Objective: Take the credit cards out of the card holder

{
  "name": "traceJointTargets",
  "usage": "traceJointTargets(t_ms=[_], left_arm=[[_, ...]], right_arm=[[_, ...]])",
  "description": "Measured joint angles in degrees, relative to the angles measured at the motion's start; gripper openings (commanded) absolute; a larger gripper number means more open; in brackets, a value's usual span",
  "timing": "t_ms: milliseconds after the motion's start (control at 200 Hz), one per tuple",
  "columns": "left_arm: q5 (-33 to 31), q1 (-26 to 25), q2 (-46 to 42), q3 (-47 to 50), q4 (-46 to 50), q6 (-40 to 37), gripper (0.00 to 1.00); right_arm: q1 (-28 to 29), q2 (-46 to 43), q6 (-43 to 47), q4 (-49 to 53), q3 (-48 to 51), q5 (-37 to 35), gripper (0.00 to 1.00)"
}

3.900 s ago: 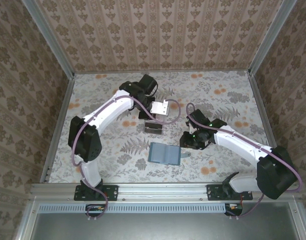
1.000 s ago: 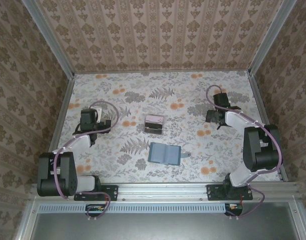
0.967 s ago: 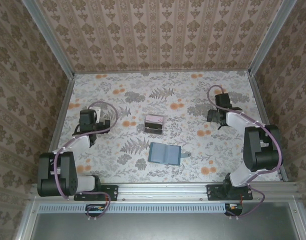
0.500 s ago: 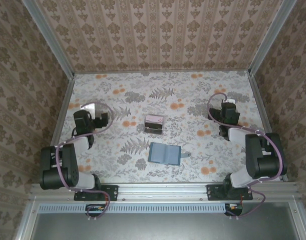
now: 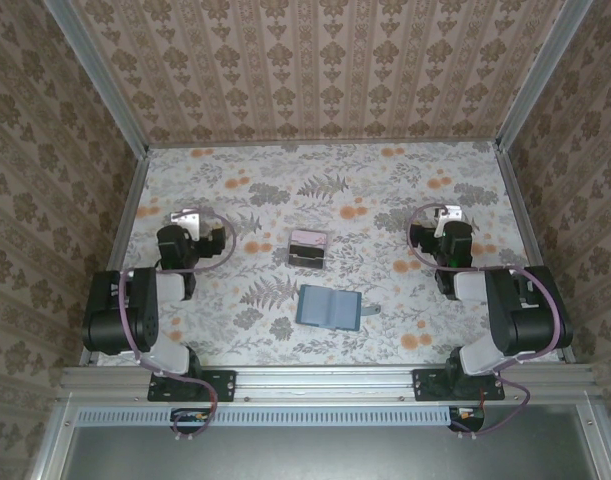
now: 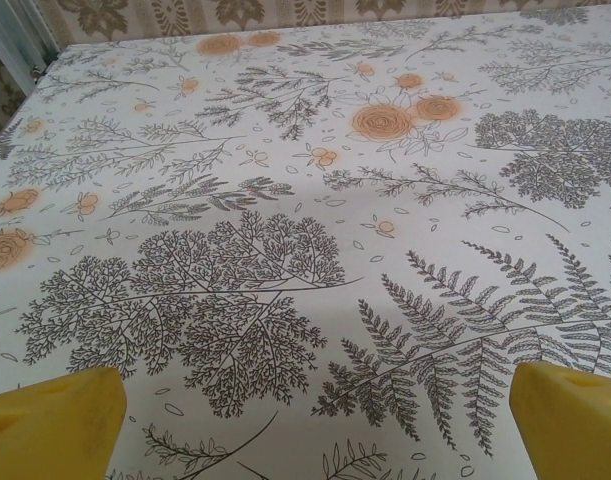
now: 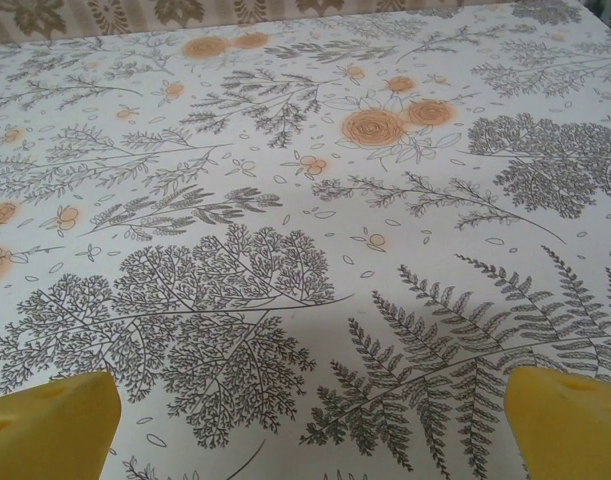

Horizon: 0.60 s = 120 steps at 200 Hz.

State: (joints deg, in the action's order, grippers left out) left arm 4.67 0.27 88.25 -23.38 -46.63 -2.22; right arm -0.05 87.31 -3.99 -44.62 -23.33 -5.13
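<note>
The teal card holder [image 5: 328, 307] lies spread flat on the floral table near the front middle, its strap tab [image 5: 371, 311] pointing right. Just behind it stands a small clear tray [image 5: 289, 252] holding a pale pink-lilac credit card [image 5: 308, 239] and a dark grey one [image 5: 306, 259]. My left gripper [image 5: 188, 218] sits folded back at the left side, well away from both. The right gripper [image 5: 447, 215] sits likewise at the right. In the wrist views the left gripper [image 6: 315, 440] and the right gripper [image 7: 310, 430] are open, with bare tablecloth between the yellow fingertips [image 6: 55, 425] [image 7: 565, 415].
Patterned walls with metal posts [image 5: 125, 120] close in the table on three sides. A metal rail [image 5: 315, 380] runs along the near edge, carrying both arm bases.
Both arms have pulled back from the middle of the table and folded up at their own sides. The card holder and the tray have stayed where they were.
</note>
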Motion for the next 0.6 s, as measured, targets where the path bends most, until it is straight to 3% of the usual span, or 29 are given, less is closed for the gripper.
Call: traceJointTargets(t_ms=[600], left_arm=[[-4.5, -1.1, 0.0, 0.0, -0.6, -0.6, 1.0]], right_arm=[[0.9, 0.0, 1.1, -2.8, 0.0, 0.0, 1.0]])
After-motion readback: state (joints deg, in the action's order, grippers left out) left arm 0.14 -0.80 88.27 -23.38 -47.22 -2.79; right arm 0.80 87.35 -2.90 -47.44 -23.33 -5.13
